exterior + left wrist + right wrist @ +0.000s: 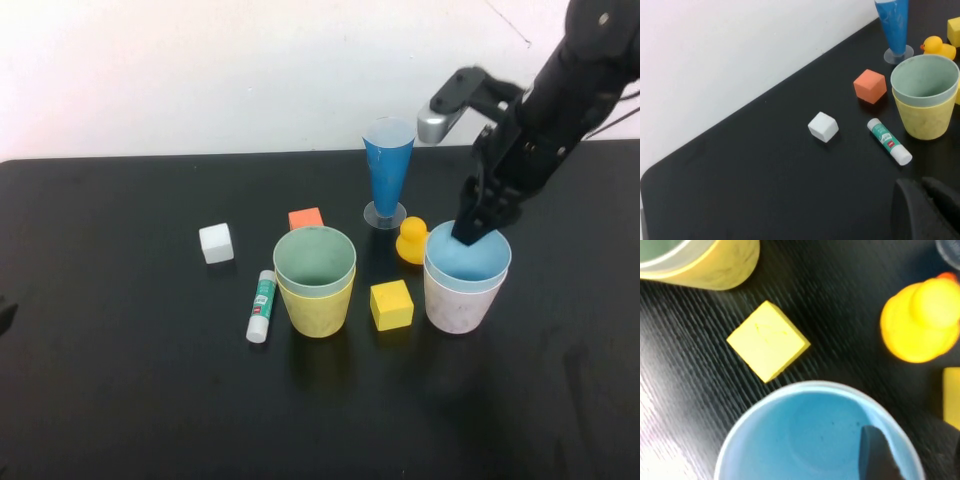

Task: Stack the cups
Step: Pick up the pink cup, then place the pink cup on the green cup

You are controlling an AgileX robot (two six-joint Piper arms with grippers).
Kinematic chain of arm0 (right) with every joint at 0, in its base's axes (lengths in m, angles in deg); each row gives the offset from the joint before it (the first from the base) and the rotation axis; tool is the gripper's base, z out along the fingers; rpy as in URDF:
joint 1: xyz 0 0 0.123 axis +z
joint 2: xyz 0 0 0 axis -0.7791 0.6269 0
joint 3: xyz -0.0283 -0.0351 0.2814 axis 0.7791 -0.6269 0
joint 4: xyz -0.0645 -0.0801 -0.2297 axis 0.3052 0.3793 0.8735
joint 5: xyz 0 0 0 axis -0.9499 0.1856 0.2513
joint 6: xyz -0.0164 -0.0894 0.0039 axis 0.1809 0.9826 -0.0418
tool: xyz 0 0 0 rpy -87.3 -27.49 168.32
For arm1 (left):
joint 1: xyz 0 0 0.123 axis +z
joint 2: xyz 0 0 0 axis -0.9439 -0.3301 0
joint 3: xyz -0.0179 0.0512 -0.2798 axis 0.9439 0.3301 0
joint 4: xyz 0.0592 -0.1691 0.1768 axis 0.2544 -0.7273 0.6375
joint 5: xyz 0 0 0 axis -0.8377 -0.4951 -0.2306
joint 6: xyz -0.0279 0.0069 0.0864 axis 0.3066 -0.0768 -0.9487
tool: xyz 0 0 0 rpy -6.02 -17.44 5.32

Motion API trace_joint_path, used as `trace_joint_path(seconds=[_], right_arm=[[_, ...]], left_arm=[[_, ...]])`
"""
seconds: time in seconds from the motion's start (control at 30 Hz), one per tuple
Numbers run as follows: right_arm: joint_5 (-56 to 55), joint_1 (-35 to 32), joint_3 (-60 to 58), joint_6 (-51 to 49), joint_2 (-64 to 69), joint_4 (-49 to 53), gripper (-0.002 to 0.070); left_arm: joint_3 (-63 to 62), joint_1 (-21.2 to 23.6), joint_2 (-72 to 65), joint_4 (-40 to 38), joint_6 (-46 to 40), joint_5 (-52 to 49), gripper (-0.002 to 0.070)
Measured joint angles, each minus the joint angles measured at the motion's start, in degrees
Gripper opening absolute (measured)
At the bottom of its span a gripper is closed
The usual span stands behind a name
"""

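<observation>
A pale green cup (314,257) sits nested inside a yellow cup (318,308) at the table's middle; both also show in the left wrist view, green cup (924,80) in yellow cup (925,120). To the right, a light blue cup (467,259) is nested in a pale pink cup (458,306). My right gripper (478,226) hangs over the blue cup's far rim, open, one finger inside the blue cup (810,435) and the other outside the wall. My left gripper (922,187) is shut and empty, high over the table at the left, away from the cups.
A tall blue cone cup (387,170) on a clear foot stands behind. A rubber duck (411,241) and yellow block (391,304) lie between the two stacks. An orange block (306,218) lies behind the yellow cup, and a white block (216,243) and glue stick (262,305) lie left of it.
</observation>
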Motion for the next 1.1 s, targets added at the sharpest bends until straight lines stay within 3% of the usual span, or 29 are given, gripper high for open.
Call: trace_joint_path(seconds=[0.13, 0.27, 0.33, 0.53, 0.73, 0.93, 1.1], right_arm=[[0.0, 0.0, 0.0, -1.7, 2.4, -0.6, 0.0273], [0.0, 0.0, 0.0, -2.2, 3.2, -0.7, 0.0103], [0.0, 0.0, 0.0, -2.3, 2.8, -0.9, 0.0055], [0.0, 2.1, 0.7, -2.3, -1.9, -0.6, 0.0052], [0.2, 8.3, 3.9, -2.3, -8.6, -0.6, 0.0052], [-1.6, 14.2, 5.2, -0.8, -8.4, -0.8, 0.0052], [-6.9, 15.2, 5.2, -0.7, -5.3, -0.7, 0.0051]], left_arm=[[0.0, 0.0, 0.0, 0.0, 0.0, -0.7, 0.0001], [0.0, 0.0, 0.0, 0.0, 0.4, -3.3, 0.0001], [0.0, 0.0, 0.0, 0.0, 2.1, -3.8, 0.0001], [0.3, 0.0, 1.6, 1.7, 3.9, -3.8, 0.0001], [6.1, 0.0, 5.5, 11.8, 5.4, -2.1, 0.0001], [16.2, 0.0, 9.4, 20.9, 16.5, 2.7, 0.0001], [22.8, 0.0, 14.0, 22.5, 22.5, 12.2, 0.0001]])
